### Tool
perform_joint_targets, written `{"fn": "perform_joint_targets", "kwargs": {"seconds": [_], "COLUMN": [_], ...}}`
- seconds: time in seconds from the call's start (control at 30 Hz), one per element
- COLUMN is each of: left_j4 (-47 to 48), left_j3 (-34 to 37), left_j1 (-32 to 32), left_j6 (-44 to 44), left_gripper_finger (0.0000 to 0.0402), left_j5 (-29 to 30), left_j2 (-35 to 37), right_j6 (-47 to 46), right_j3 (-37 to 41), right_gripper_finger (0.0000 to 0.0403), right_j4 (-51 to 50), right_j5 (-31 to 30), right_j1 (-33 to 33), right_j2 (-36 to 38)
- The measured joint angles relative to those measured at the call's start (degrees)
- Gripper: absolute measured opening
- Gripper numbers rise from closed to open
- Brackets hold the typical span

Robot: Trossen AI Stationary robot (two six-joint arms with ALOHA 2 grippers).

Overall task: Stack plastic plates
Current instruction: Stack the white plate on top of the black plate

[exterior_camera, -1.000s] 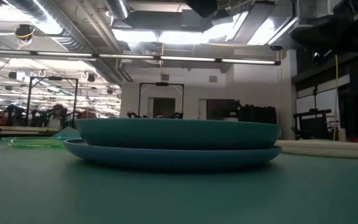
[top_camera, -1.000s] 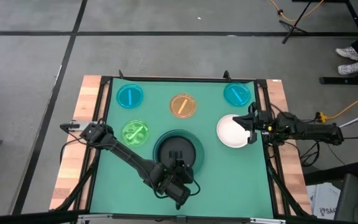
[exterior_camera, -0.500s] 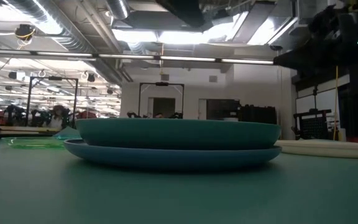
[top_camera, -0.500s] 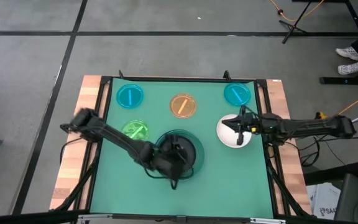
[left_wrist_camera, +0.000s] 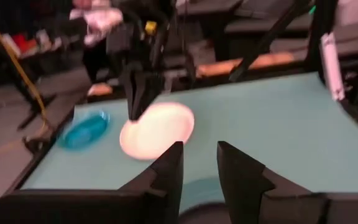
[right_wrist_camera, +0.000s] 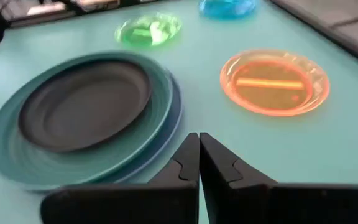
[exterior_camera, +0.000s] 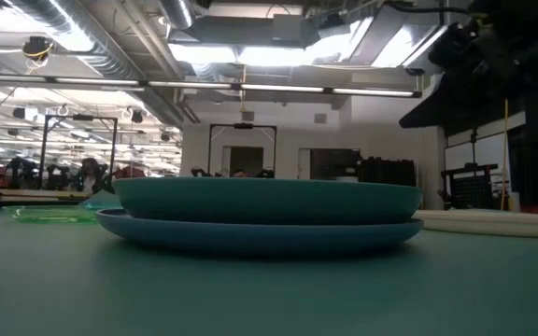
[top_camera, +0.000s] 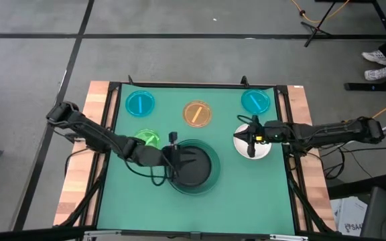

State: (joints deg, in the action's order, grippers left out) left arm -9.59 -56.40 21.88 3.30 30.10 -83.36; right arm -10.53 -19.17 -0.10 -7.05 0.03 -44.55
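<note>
The stack sits near the table's middle: a black plate (top_camera: 200, 171) (right_wrist_camera: 84, 102) in a dark-green plate (exterior_camera: 269, 199) on a light-blue one (exterior_camera: 260, 235). My left gripper (top_camera: 181, 161) (left_wrist_camera: 195, 167) hovers open over the stack's left part, pointing right. The white plate (top_camera: 259, 150) (left_wrist_camera: 159, 127) lies flat to the right. My right gripper (top_camera: 249, 142) (right_wrist_camera: 198, 155) is shut and stands over its left part, fingers pointing left. The small orange plate (top_camera: 197, 114), lime-green plate (top_camera: 146, 139) and two cyan plates (top_camera: 141, 104) (top_camera: 254, 102) lie separately. My right gripper points left above the white plate's left part (left_wrist_camera: 135, 124) with shut fingers; the tips do not touch it.
A black frame (top_camera: 193, 85) bounds the green mat, with wooden table strips (top_camera: 86, 134) outside it. Bare mat lies near the table's near edge on both sides of the stack. A person's shoes (top_camera: 378, 59) show on the floor far right.
My left arm has swung from the near edge out to the left; its gripper has turned to point right and drawn back toward the stack's left side. My right gripper has moved left from the white plate's right edge to over its left part.
</note>
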Motion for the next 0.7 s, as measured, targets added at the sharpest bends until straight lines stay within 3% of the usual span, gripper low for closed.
{"fn": "perform_joint_targets", "kwargs": {"seconds": [0.1, 0.27, 0.43, 0.7], "left_j4": [-4.71, -4.82, -5.1, -5.32], "left_j3": [2.29, 3.83, 5.43, 5.51], "left_j1": [1.19, 2.4, 2.7, 2.95], "left_j6": [3.22, 7.86, 7.35, 1.15], "left_gripper_finger": [0.0092, 0.0092, 0.0092, 0.0092], "left_j5": [-1.4, -0.5, -1.27, -1.09], "left_j2": [1.06, 1.58, 2.52, 2.48], "right_j6": [-0.2, -1.26, -1.93, -5.59], "right_j3": [-2.74, -6.62, -10.69, -11.86], "right_gripper_finger": [0.0001, 0.0001, 0.0001, 0.0001], "right_j4": [-3.28, -6.5, -12.93, -15.78], "right_j5": [1.61, 0.48, -4.04, -1.4], "right_j1": [0.0, 1.96, 5.89, 7.61], "right_j2": [-1.82, -4.71, -9.69, -17.82]}}
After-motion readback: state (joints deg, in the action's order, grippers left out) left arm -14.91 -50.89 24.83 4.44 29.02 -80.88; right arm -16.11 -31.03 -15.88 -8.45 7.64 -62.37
